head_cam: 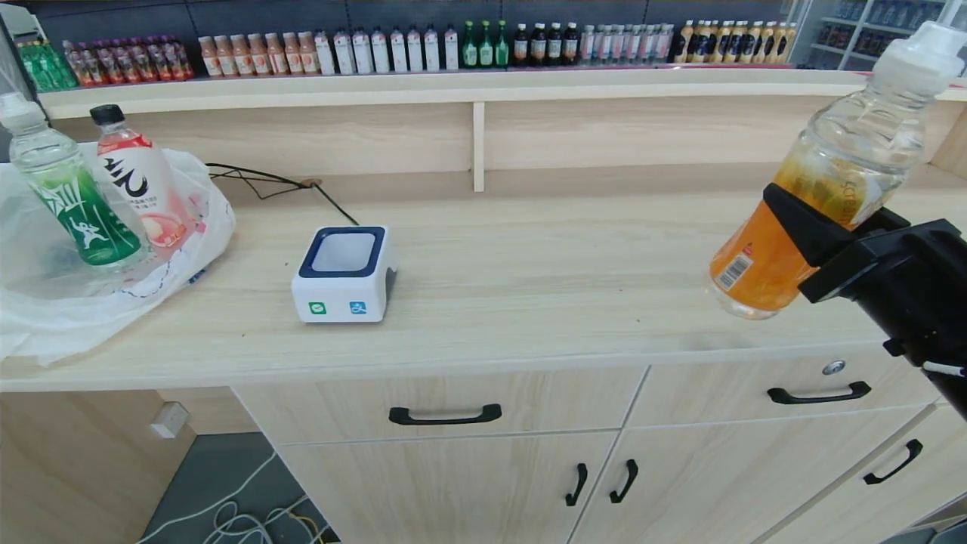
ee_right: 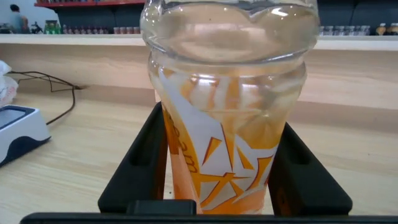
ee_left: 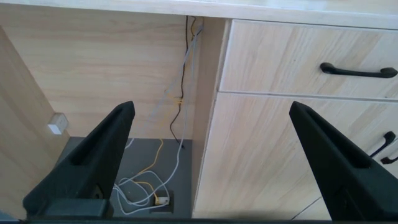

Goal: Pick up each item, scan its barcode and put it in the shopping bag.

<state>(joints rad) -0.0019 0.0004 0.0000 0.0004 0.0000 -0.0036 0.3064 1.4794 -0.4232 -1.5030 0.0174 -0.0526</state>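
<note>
Orange-label bottle (head_cam: 816,181), tilted and pinched at its middle by the right gripper (head_cam: 823,227), hangs over the counter (head_cam: 566,264) at 3 o'clock from the barcode scanner (head_cam: 346,273), with the shopping bag (head_cam: 45,317) at the scanner's 9 o'clock. Scanning looks the step in hand, calling for a carry toward 9 o'clock with the barcode (head_cam: 731,270) turned to the scanner's window. From the left wrist, the left gripper (ee_left: 210,107) is spread and empty before the cabinet drawers (ee_left: 280,56); from the right wrist, both fingers (ee_right: 140,168) clasp the bottle's label.
</note>
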